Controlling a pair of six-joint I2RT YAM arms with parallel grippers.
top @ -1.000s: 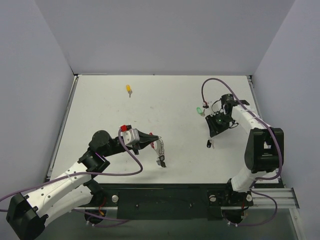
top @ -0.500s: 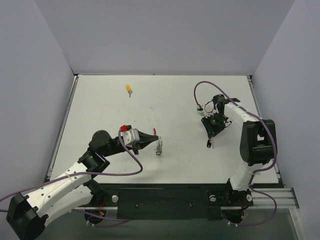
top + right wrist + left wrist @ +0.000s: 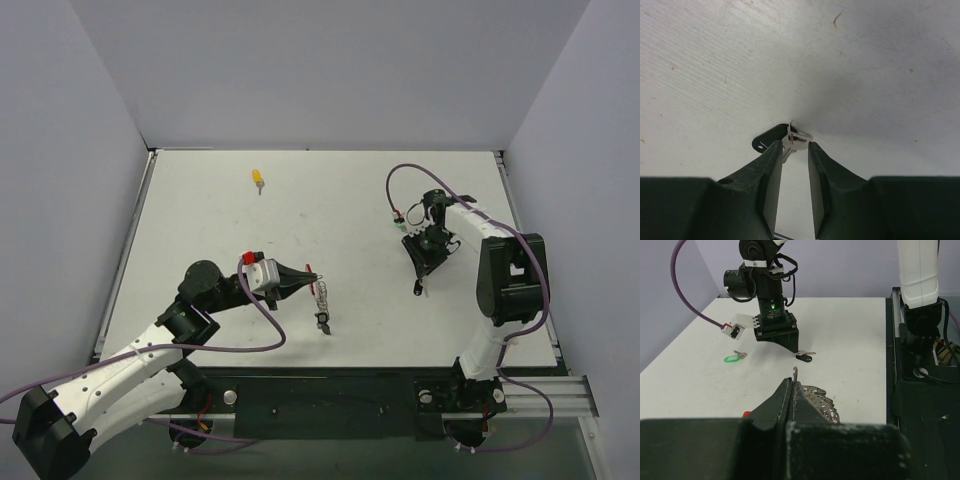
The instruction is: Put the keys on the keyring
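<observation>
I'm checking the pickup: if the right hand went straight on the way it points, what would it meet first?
Most likely the small black-headed silver metal key: its blade lies on the white table just ahead, between the right hand's open fingertips.

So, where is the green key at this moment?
In the top view, the green key lies on the right half of the table, beside the right gripper; the black key lies at that gripper's tips.
</observation>
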